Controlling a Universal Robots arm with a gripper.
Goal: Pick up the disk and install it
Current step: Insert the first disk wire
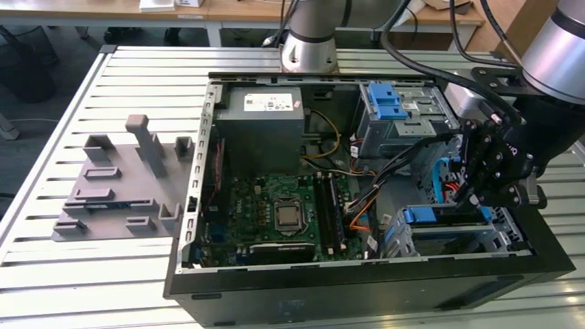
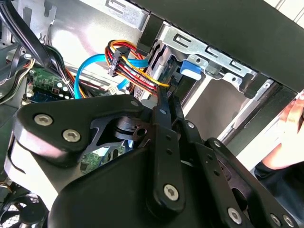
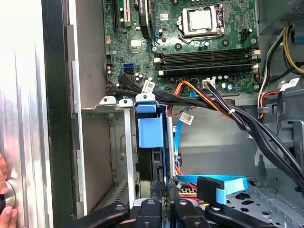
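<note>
The disk (image 3: 151,133), in its blue carrier frame, stands on edge in a slot of the metal drive cage (image 3: 109,102) at the case's front corner. My gripper (image 3: 164,183) reaches into the case from above, its two black fingers drawn together on the carrier's thin blue edge. In the second wrist view the fingertips (image 2: 167,97) meet just below the disk's silver side (image 2: 159,59), next to its blue tab. In the exterior view the gripper (image 1: 466,205) hangs over the blue carrier (image 1: 422,214) on the exterior view's right.
Bundled black, orange and blue cables (image 3: 237,118) run close beside the slot. The motherboard (image 1: 283,212), grey power supply (image 1: 265,113) and an upper cage with blue latches (image 1: 398,110) are inside the case. A grey fixture (image 1: 119,185) lies on the table. A person's hand (image 3: 4,199) rests outside the case wall.
</note>
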